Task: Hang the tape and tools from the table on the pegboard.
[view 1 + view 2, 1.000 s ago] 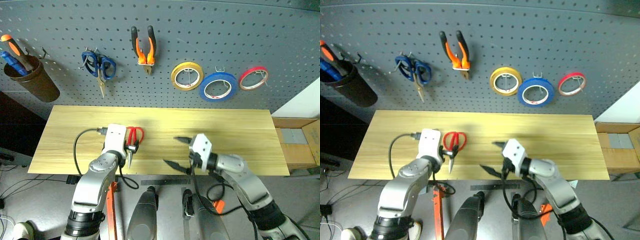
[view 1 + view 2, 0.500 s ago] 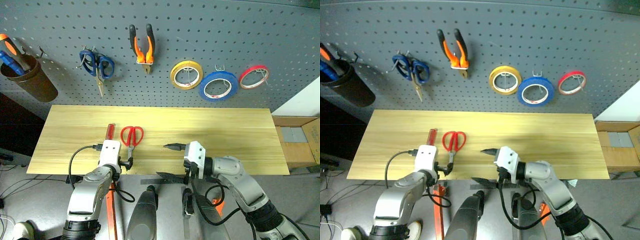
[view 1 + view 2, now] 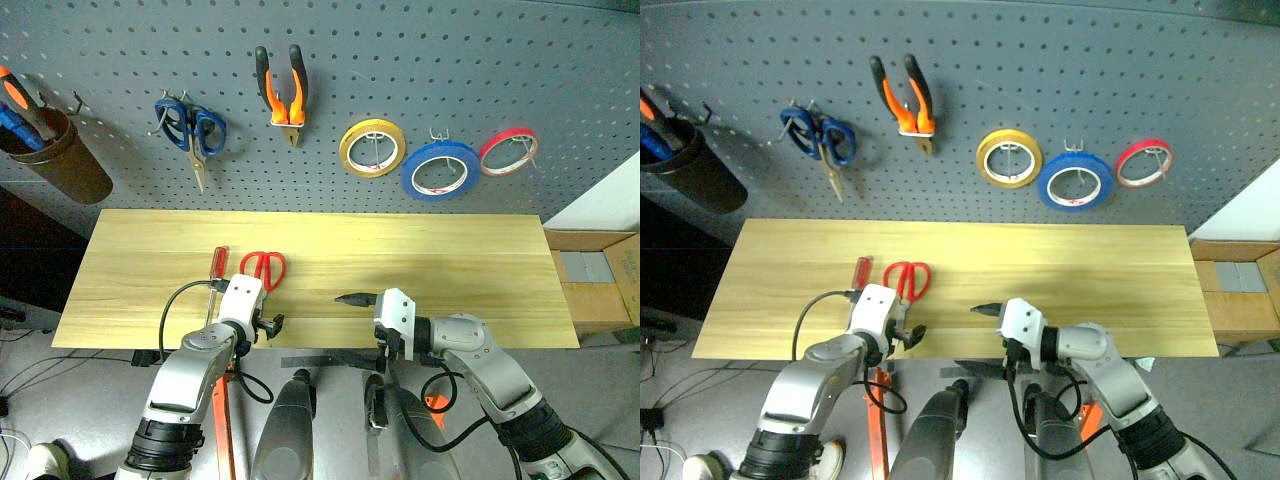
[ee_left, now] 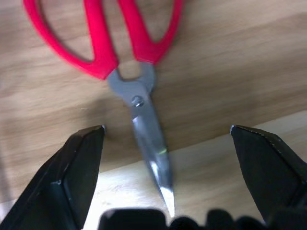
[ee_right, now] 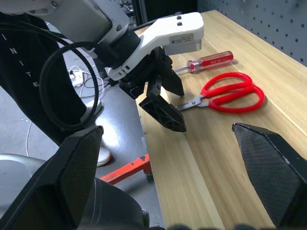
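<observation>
The left end effector (image 4: 165,177) hangs with fingers apart over the desk (image 3: 450,250), straddling the blade tips of the red-handled scissors (image 3: 262,266); the red-handled screwdriver (image 3: 216,266) lies beside them. The right end effector (image 3: 345,325), fingers spread, hovers empty at the desk's near edge.

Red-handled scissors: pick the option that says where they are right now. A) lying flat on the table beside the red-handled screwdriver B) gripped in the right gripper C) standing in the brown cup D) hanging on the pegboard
A: the red-handled scissors lie flat on the table, next to the screwdriver, with the open left gripper straddling their blade tips and not closed on them.
</observation>
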You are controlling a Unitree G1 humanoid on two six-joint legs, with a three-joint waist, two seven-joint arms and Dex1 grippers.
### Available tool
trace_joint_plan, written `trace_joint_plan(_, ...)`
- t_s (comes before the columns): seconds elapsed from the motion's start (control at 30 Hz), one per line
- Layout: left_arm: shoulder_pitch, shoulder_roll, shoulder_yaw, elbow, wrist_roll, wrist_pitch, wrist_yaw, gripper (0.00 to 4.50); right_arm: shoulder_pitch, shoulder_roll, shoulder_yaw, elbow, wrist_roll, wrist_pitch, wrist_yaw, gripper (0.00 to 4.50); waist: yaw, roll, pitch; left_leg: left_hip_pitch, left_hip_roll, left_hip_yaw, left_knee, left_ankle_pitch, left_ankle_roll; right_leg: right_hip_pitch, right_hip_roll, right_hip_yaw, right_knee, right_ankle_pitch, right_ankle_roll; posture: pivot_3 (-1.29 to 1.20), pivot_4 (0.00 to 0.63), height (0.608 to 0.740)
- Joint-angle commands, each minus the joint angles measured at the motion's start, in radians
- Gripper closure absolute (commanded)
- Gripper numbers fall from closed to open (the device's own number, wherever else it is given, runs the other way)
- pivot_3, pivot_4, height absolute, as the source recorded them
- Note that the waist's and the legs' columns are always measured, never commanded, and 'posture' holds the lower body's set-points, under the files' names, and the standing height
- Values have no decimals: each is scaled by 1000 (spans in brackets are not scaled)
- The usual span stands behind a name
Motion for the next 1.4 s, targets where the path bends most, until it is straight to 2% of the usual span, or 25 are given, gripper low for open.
trace_joint_plan(0.03,0,9,6,8,14,0,4,607,5,6,-10,8,-6,-36,0,0,0,0,0,0,0,0,0,0,0,0,0,0,0,0,0,230,394,740)
trace_joint_plan(0.23,7,18,16,5,25,5,13,2492,4,11,-12,19,-13,-53,2,0,0,0,1,0,0,0,0,0,0,0,0,0,0,0,0,230,394,740)
trace_joint_plan(0.37,17,23,26,3,39,4,26,3939,8,13,-12,18,-17,-58,3,0,0,0,1,0,0,0,0,0,0,0,0,0,0,0,0,227,387,740)
trace_joint_plan(0.4,19,24,27,3,39,3,26,4162,9,12,-12,17,-18,-59,3,0,0,0,1,0,0,0,0,0,0,0,0,0,0,0,0,227,387,740)
trace_joint_plan(0.63,21,15,30,8,43,-14,31,4174,4,9,-14,23,-22,-67,7,0,0,0,0,0,0,0,0,0,0,0,0,0,0,0,0,227,372,740)
trace_joint_plan(0.83,32,-36,77,-27,36,-90,70,4174,2,4,-25,11,-12,-66,14,0,1,-1,0,0,0,0,0,0,-1,0,0,0,0,0,0,227,355,740)
trace_joint_plan(0.93,85,-73,90,-89,29,-160,82,4174,6,8,-29,2,-14,-87,12,0,0,-1,0,0,0,0,0,0,-1,0,0,0,0,0,0,228,341,740)
trace_joint_plan(1.1,227,-70,29,-186,91,-300,97,4174,4,37,-55,-6,27,-61,-5,0,1,-2,-1,0,0,0,0,0,-2,0,-1,0,0,0,0,231,317,740)
trace_joint_plan(1.27,357,-88,27,-275,174,-487,172,4174,-8,60,-105,-1,79,-41,-14,0,4,-5,-7,0,0,0,1,1,-3,0,-1,-1,0,0,0,244,285,740)
trace_joint_plan(1.4,485,-142,54,-366,136,-635,164,4174,-12,67,-140,-27,131,-15,-9,0,7,-6,-19,-1,-1,1,0,1,-3,1,-2,-1,-1,0,0,257,257,740)
